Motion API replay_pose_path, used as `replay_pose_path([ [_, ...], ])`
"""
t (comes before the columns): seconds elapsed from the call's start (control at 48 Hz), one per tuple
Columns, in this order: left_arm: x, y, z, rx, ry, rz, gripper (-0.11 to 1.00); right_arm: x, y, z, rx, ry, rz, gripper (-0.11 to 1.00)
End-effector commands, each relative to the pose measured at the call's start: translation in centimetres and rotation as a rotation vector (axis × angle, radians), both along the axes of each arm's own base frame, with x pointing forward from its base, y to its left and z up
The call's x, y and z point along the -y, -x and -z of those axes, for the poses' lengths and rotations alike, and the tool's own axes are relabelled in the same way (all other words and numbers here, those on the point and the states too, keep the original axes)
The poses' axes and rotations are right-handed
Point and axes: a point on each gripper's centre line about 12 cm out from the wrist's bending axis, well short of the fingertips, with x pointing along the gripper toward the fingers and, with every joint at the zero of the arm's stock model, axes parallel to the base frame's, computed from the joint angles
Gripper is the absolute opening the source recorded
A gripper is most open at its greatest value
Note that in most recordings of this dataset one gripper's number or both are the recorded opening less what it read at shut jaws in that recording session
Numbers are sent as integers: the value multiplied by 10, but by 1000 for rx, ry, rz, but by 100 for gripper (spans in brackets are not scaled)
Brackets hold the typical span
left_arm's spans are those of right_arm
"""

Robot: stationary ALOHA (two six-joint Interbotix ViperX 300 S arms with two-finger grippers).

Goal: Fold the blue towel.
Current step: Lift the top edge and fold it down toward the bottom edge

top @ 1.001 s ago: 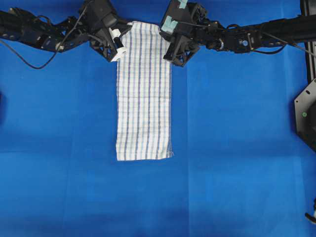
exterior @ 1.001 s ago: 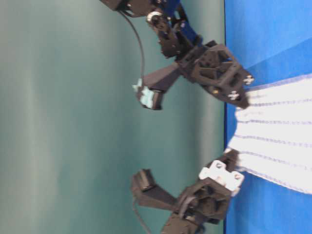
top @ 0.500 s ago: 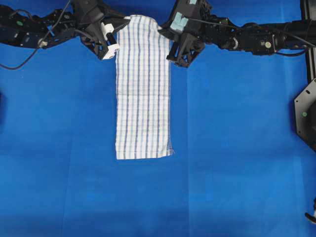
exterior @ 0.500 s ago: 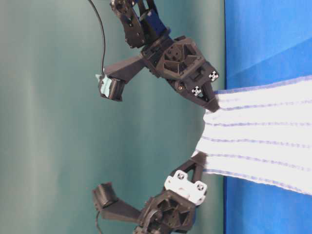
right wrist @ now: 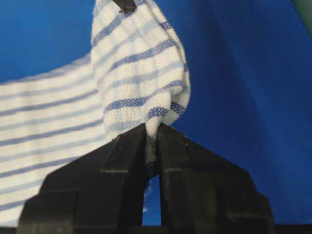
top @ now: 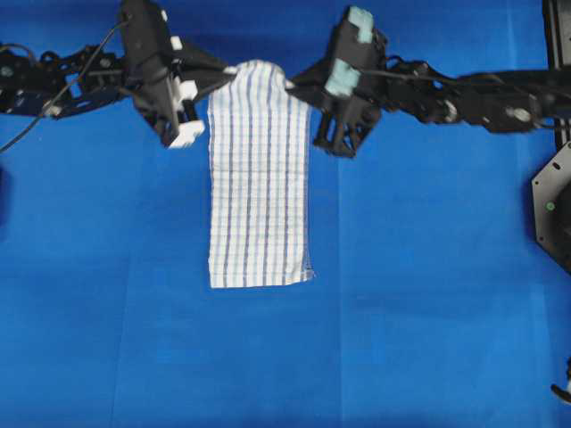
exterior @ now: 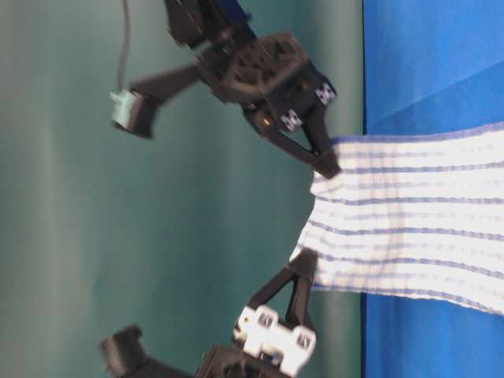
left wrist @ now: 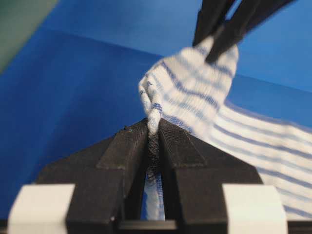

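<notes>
Count: one white towel with blue stripes (top: pixel 259 178), two arms, two grippers, one blue table covering (top: pixel 428 294).
Towel position: it lies near the middle of the table covering, its far end raised off the surface, its near end flat.
Long axis: in the overhead view it runs top to bottom, from the grippers toward the near edge; the stripes follow the same line.
Left gripper (left wrist: pixel 153 132): jaws pinched tight on one far corner of the towel, cloth bunched between the pads.
Right gripper (right wrist: pixel 151 132): jaws likewise clamped on the other far corner, a fold of cloth rising out of them.
Lifted end: in the table-level view the towel (exterior: pixel 409 213) hangs between both grippers above the table edge, narrowed where it is held.
Near end: hem square, one corner slightly frayed.
</notes>
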Motion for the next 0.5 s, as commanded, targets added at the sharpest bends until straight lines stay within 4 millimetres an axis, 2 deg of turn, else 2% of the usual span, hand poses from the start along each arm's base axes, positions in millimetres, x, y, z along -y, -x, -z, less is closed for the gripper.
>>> replay_pose_path([
  [0.0,15,-1,-13,38,-11,44,4,-18,3,-21,62,-2,-28,-2],
  [0.334,81,-3,-5,24,21,220,4,-74,7,-15,71,-87,-95,-2],
  [0.48,104,1,0,14,49,275,4,-94,7,-12,87,-105,-103,-2],
])
